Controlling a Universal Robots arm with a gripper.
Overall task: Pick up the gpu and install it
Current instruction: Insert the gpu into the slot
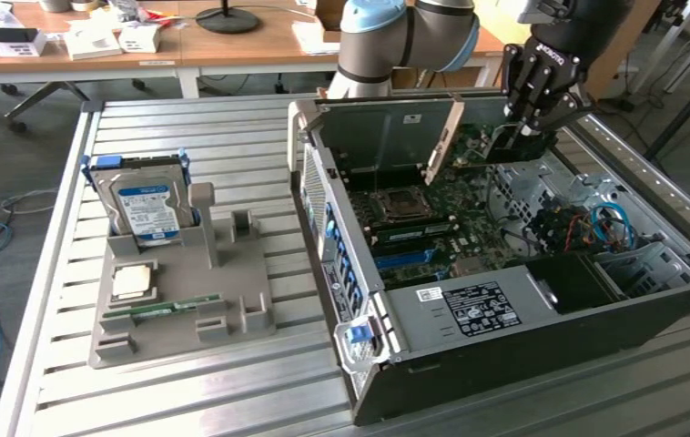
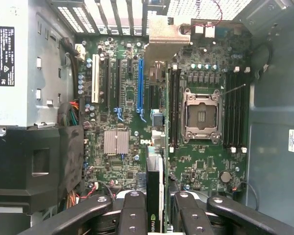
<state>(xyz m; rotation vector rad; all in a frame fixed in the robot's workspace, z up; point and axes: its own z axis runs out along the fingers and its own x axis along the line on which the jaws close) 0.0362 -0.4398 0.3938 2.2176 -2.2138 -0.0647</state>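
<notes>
A grey holder (image 1: 120,339) is seen on the slatted metal table (image 1: 199,137) at the exterior view's left. A hard drive (image 1: 145,211) is stood upright in it, with a processor chip (image 1: 133,282) and a RAM stick (image 1: 166,308) laid flat nearer the camera. To the right, an open computer case (image 1: 442,373) is laid on its side, with the motherboard (image 1: 442,214) and empty CPU socket (image 1: 400,202) exposed. Further right, the gpu (image 1: 479,150) is held on edge inside the case, over the motherboard's far part, its pale bracket end toward the case's rear wall. The gripper (image 1: 522,127) is clenched on the card's other end. In the wrist view the gpu (image 2: 155,191) is seen edge-on, clamped between the fingers of the gripper (image 2: 157,208), lined up between the blue slot (image 2: 140,83) and the CPU socket (image 2: 201,115). Whether the card touches the board cannot be told.
</notes>
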